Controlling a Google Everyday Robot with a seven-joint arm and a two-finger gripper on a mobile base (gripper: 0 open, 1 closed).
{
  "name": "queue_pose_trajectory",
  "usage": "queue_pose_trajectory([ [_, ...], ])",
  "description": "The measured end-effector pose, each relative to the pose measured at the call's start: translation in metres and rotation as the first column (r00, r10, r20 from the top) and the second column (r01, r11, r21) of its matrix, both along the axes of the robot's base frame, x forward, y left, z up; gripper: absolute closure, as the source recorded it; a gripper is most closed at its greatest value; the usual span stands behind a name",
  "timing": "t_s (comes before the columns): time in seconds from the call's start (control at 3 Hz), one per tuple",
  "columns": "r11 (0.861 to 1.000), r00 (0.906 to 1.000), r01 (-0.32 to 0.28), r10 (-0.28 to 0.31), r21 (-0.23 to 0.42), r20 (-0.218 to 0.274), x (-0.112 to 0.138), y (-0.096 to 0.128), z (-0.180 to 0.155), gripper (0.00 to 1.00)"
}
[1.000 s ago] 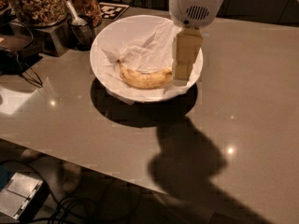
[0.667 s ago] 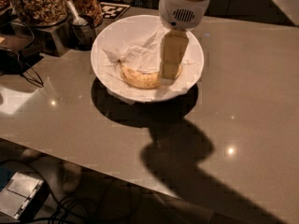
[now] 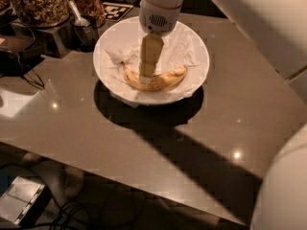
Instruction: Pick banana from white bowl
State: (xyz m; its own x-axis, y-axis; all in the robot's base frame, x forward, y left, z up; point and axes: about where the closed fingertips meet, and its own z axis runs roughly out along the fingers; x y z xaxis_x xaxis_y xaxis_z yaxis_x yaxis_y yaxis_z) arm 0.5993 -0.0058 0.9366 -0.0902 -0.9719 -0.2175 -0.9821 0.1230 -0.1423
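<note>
The white bowl stands on the grey table, lined with crumpled white paper. The banana lies in the front half of the bowl, curved, yellow with brown speckles. My gripper reaches straight down from its white wrist into the bowl. Its tan tip is at the banana's left-middle part and covers that part. I cannot tell whether it touches the banana.
Glass jars of nuts and a metal cup with a spoon stand behind the bowl at the left, beside a black-and-white marker tag. Cables lie at the left. My white arm spans the upper right. The table's front edge is near.
The gripper has moved left across the bowl, from the banana's right end to over its left-middle part. The bowl and banana have not moved on the table.
</note>
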Motion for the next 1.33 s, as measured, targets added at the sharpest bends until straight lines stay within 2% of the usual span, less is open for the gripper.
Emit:
queue_pose_trajectory([
  [0.33,1.0,0.9983,-0.002,0.003,0.021,-0.058,0.013,0.015,-0.022,0.16],
  [0.67,0.999,0.9944,0.025,-0.022,0.028,-0.103,0.017,0.012,-0.045,0.27],
  [1.33,0.996,0.9809,0.091,-0.091,-0.005,-0.172,0.012,-0.017,-0.088,0.29],
])
